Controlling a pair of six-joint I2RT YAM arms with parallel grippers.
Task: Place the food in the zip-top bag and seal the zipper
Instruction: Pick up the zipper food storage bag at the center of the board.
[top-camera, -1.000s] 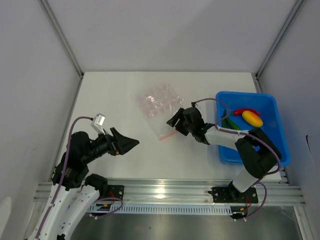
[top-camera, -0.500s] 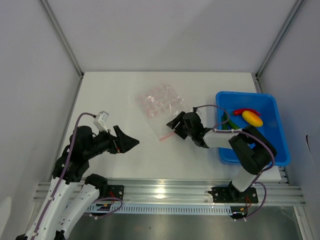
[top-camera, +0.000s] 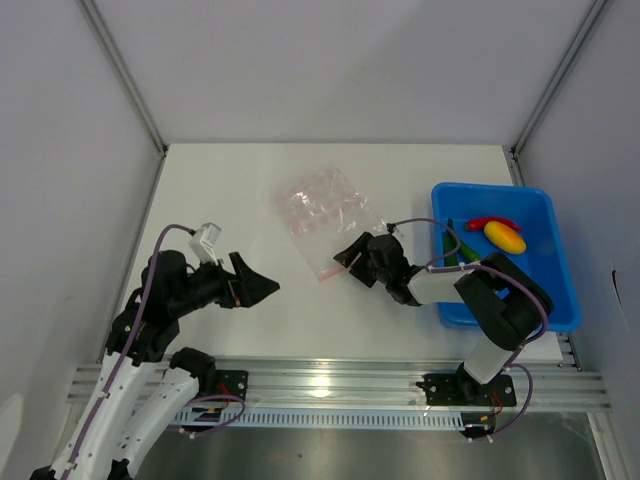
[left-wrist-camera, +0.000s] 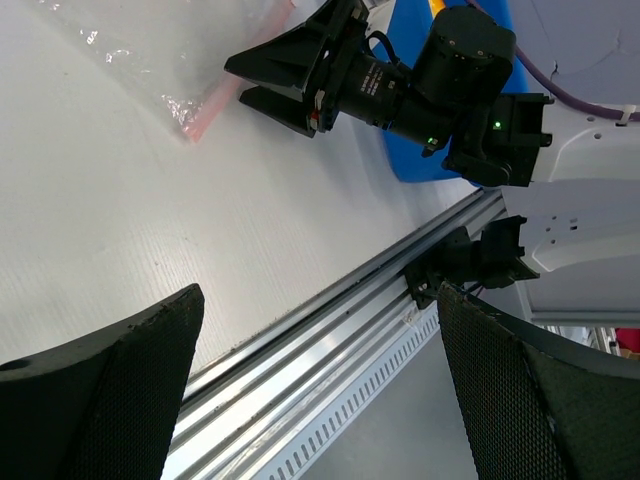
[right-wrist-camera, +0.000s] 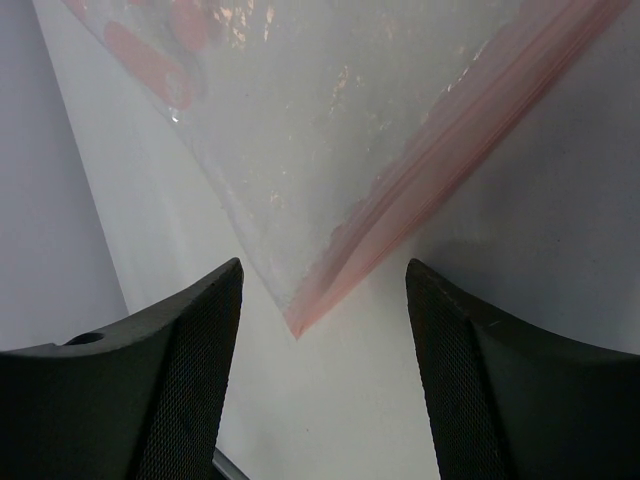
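Inside a robotics lab's test cell, a white table (top-camera: 250, 310) stands boxed in by plain grey panel walls (top-camera: 60, 150) held on metal framing posts (top-camera: 125, 75). An aluminium rail (top-camera: 330, 380) along the near edge carries the left arm (top-camera: 150, 320) and the right arm (top-camera: 500, 310).

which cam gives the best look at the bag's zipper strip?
Right wrist: the zipper runs large and sharp across the frame, its end corner between the open fingers of the right gripper. Top external shows only a thin pink line; left wrist, a short pink end.
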